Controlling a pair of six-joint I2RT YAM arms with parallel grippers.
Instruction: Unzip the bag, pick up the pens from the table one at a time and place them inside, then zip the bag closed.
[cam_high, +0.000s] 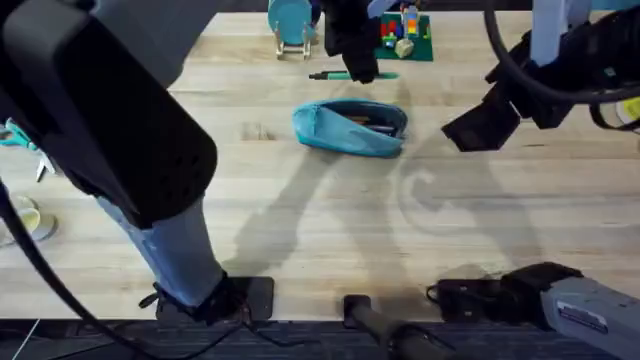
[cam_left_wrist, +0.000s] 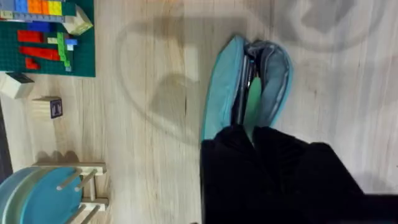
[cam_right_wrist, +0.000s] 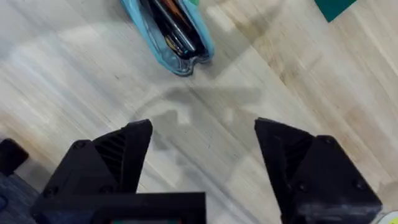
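A light blue bag (cam_high: 350, 128) lies on its side near the middle of the wooden counter (cam_high: 330, 220), toward the far edge. Its zipper is undone and the mouth gapes, with dark slim items visible inside.

The left arm reaches across from the lower left, and its pincer (cam_high: 352, 62) hangs above the far side of the bag. It grips a bright green pen (cam_high: 352, 75), which sticks out to either side of the black fingers, level with the counter. From the left wrist camera, the green shaft (cam_left_wrist: 253, 102) shows just past the black fingers (cam_left_wrist: 233, 149), lying over the open mouth of the bag (cam_left_wrist: 217, 93).

The right pincer (cam_high: 482, 122) hovers off to the right of the bag, apart from it. Its two black fingers (cam_right_wrist: 124, 155) stand wide apart with nothing between them, only bare wood below.

At the far edge sit a green board of coloured building bricks (cam_high: 405, 35) and a teal plate on a wooden rack (cam_high: 292, 25).
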